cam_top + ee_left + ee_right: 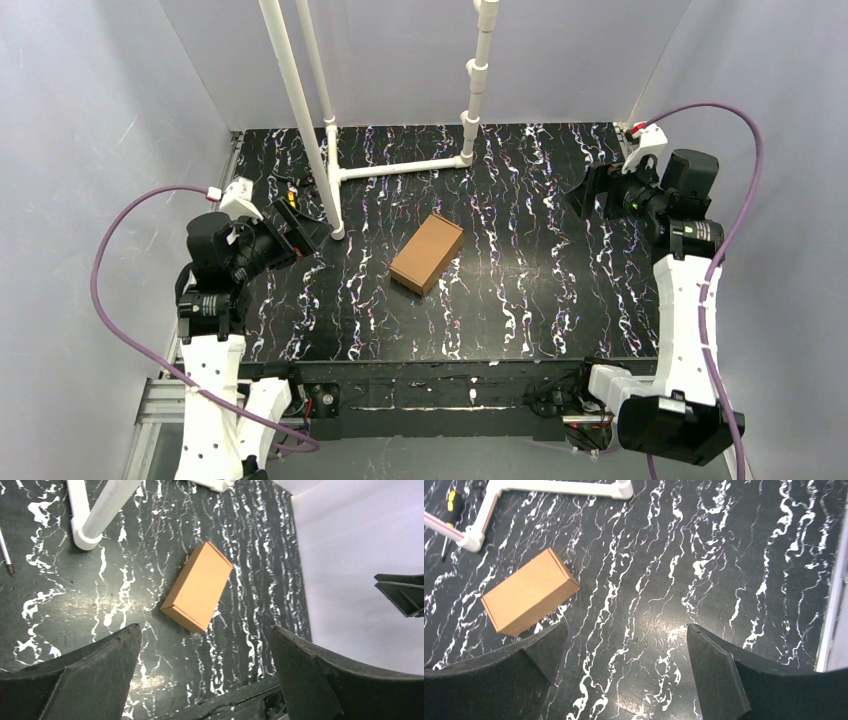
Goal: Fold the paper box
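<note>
The paper box [427, 253] is a small closed brown carton lying flat near the middle of the black marbled table [560, 300], turned diagonally. The left wrist view shows the box [198, 586] ahead of the fingers, and the right wrist view has the box [529, 592] at the left. My left gripper [305, 225] hovers at the table's left side, well apart from the box, open with nothing between its fingers. At the far right my right gripper [590, 192] is also open and empty, far from the box.
A white pipe frame [400, 165] stands on the far part of the table, with uprights [300, 100] rising behind the box. A screwdriver with a yellow and black handle [454, 502] lies at the far left. Grey walls enclose the table.
</note>
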